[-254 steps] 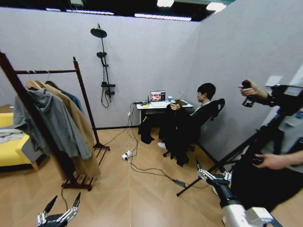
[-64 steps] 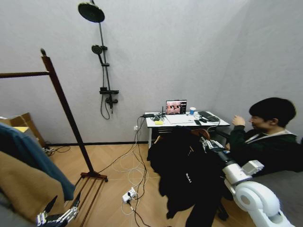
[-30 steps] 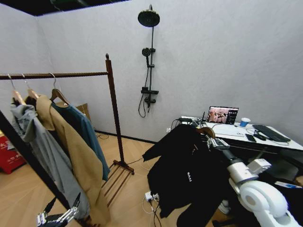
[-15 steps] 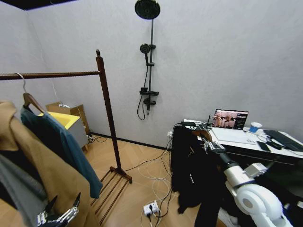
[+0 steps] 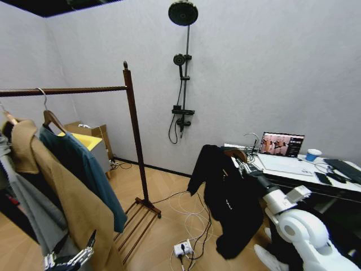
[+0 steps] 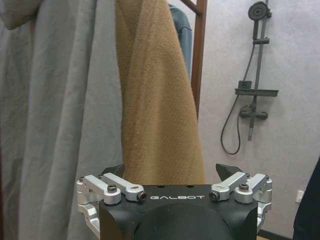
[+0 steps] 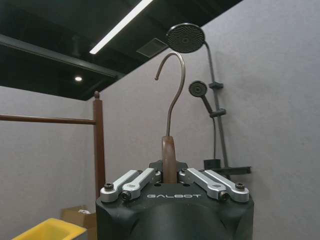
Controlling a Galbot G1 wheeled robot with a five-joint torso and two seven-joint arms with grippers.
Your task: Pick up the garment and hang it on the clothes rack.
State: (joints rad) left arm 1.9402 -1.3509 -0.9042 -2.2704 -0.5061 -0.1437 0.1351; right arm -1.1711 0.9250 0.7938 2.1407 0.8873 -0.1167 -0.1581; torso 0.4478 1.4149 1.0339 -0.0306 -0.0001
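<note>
- Garment (image 5: 228,206): long black coat with white lettering, on a wooden hanger (image 7: 169,161); hangs free in the air at the robot's right, in front of the white desk (image 5: 293,169), long axis vertical, hem well clear of the floor.
- Right gripper (image 5: 243,167): arm stretched forward and up; in the right wrist view the fingers (image 7: 134,183) are closed on the hanger's wooden neck, and the metal hook (image 7: 172,90) stands upright above them, its open end towards the rack side.
- Left gripper (image 5: 69,257): low at the robot's left, fingers spread with nothing between them, just in front of the hung tan coat (image 6: 157,95); idle.
- Clothes rack (image 5: 135,141): dark reddish-brown wood, knob-topped post, horizontal rail (image 5: 67,90) running off towards the robot's left, slatted base on the floor.
- Already on the rail: teal-blue jacket (image 5: 84,169) nearest the post, then the tan coat, then a grey jacket (image 6: 50,115). A bare stretch of rail lies between the teal jacket's hanger and the post.
- Governing relation: the rail lies to the left of the held hanger and above the hook's present height, well apart. Judgement: the right arm, as carrier, is the one placed to deliver; the hook must rise over the rail's bare end section and come down with its opening across the rail.
- Background: black shower stand (image 5: 183,73) on the wall; open laptop (image 5: 280,144) on the desk.
</note>
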